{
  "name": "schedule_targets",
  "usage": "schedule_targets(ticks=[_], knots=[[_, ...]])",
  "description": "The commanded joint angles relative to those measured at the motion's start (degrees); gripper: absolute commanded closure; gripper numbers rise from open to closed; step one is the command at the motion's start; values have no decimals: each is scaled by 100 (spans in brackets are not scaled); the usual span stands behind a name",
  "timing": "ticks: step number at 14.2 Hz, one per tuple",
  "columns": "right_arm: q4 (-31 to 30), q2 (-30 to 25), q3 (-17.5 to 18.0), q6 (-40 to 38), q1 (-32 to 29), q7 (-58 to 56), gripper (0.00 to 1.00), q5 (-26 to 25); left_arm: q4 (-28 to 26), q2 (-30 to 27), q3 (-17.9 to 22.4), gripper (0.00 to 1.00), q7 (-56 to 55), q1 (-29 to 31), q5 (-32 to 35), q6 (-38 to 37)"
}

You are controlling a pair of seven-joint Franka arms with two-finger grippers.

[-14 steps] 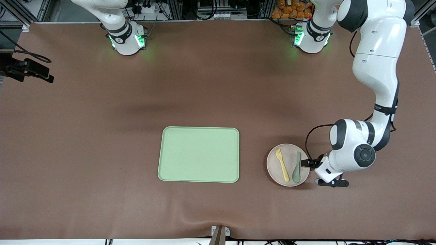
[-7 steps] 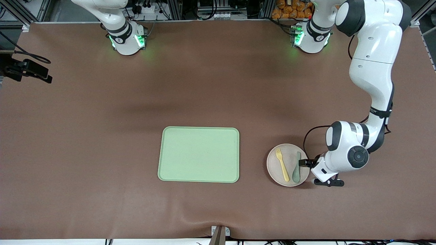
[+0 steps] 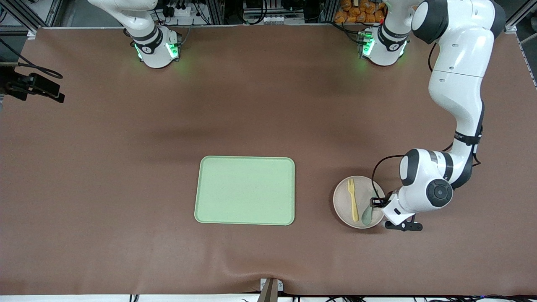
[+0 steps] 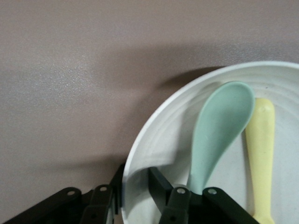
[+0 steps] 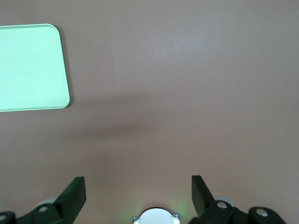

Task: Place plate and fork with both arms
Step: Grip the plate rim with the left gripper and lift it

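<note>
Low: left gripper (image 4: 135, 196) fingers (image 4: 161, 186) closing on plate (image 3: 342, 201) rim

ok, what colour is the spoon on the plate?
Grey-green spoon, beside the pale-yellow fork on the plate; clearest in the left wrist view.

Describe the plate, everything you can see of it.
The plate is round, pale beige-pink, plastic-looking, with a shallow raised rim. It sits flat on the brown table, toward the left arm's end, beside the green tray but apart from it. A yellow fork and grey-green spoon lie in it. The left gripper straddles its rim, one finger inside, one outside.
</note>
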Motion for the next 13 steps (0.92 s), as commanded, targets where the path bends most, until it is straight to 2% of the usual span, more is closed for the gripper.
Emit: schedule_targets(ticks=[1, 10, 13], knots=[[-33, -44, 42, -5, -40, 26, 0, -56, -4, 12, 6, 100, -90, -18, 116, 33], [-42, -44, 42, -23, -40, 26, 0, -47, 5, -383, -81, 100, -2, 166, -146, -221], [-42, -44, 42, -23, -31, 26, 0, -47, 5, -542, -379, 100, 24, 368, -516, -345]])
